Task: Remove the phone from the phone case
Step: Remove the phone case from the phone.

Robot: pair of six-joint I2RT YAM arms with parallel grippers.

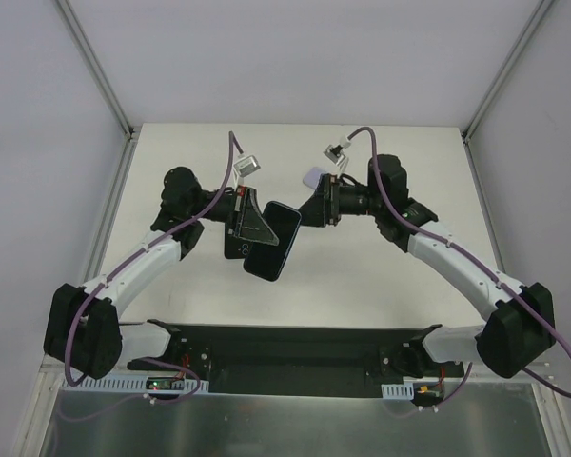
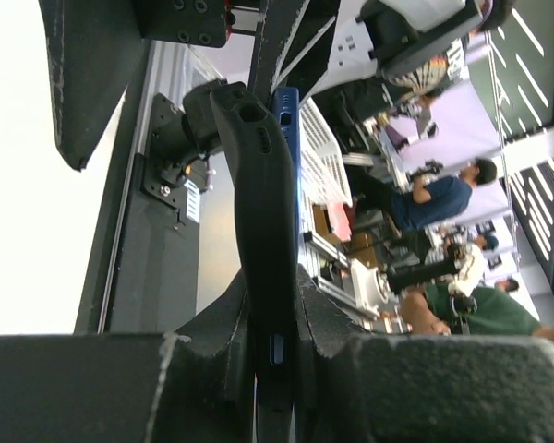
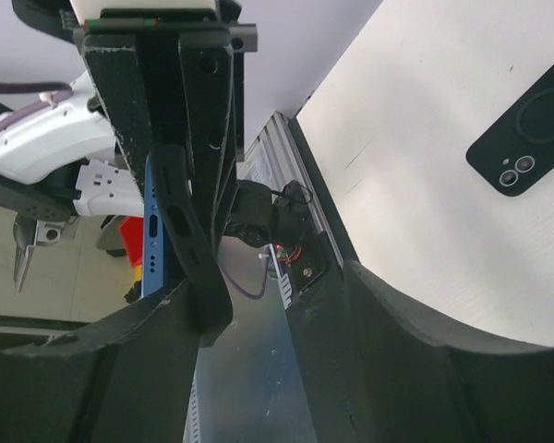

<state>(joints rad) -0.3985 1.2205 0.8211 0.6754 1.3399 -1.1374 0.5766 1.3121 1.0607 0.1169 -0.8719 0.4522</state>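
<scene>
The left gripper (image 2: 275, 369) is clamping shut on the phone (image 2: 287, 138) and its case (image 2: 258, 212) together, holding them in the air over the middle of the table (image 1: 390, 152). The right gripper (image 3: 268, 314) is sitting at about two o'clock from the phone in the top view. Its fingers are spread wide and gripping nothing, and one finger (image 3: 120, 351) is lying against the loose end of the case.

The main risk seems to be that the left fingers are pinching both layers at once. A pull on the case could drag the phone along with it, or work the whole pair loose so that it is falling onto the table. The bowed rim is also looking springy. If the right finger is slipping off it, the rim is likely snapping back over the phone's edge. If the case is letting go suddenly, the phone could be sliding out with nothing under it.

The case is holding the blue phone, which is not yet out. At the far end the black rim is bowing away from the blue edge, while down at the left fingers the two are sitting tight together. Another black cover (image 3: 526, 138) is lying flat on the table, at two o'clock in the right wrist view. Whether anything is inside it, I cannot tell.
</scene>
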